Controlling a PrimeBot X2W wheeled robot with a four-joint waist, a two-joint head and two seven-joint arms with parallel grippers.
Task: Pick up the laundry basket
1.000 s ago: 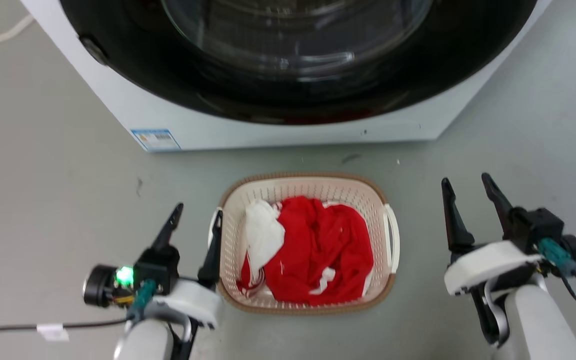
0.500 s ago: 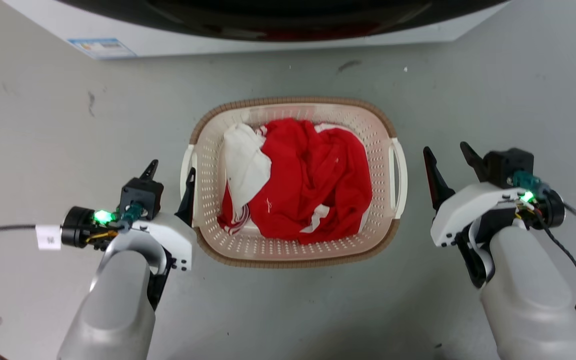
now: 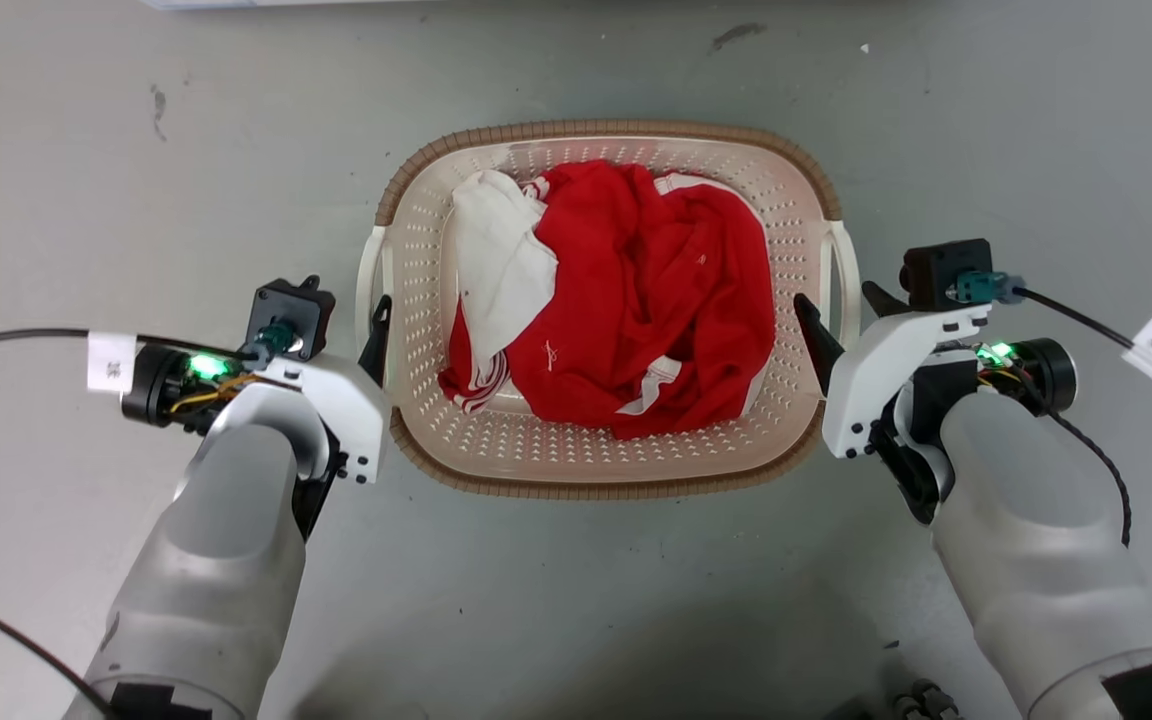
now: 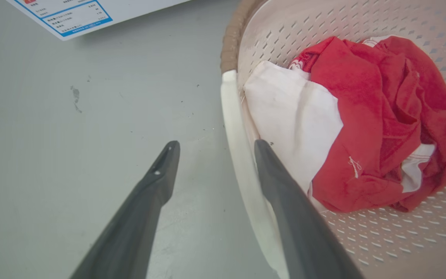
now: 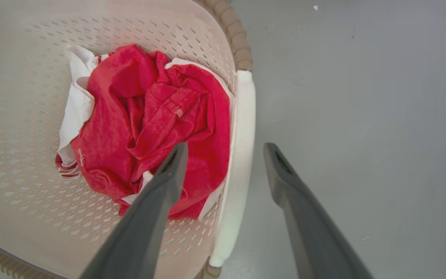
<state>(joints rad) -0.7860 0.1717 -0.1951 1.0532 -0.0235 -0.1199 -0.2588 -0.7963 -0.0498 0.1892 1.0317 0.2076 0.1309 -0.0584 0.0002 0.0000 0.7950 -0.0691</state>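
head view puts the laundry basket (image 3: 606, 130) on the floor (image 3: 186, 150) straight ahead of me, between my two arms: cream plastic walls punched with small holes, a brown woven-look rim and a white handle on each side. a crumpled red garment (image 3: 656, 300) and a white cloth (image 3: 501, 260) lie inside it. my left end effector (image 3: 347, 290) has its fingers apart, and in the left wrist view the left handle (image 4: 232, 128) runs between them, one finger over the floor and one over the basket's inside; i cannot tell whether either touches it. my right end effector (image 3: 836, 294) is likewise spread, straddling the right handle (image 5: 242, 135). a blue-bordered sticker (image 4: 64, 15) sits on a white panel (image 4: 145, 4) at the top of the left wrist view, its print too small to read, and a white tag (image 3: 111, 362) on my left arm's cable is just as illegible. the floor is smooth grey with a few dark scuffs.
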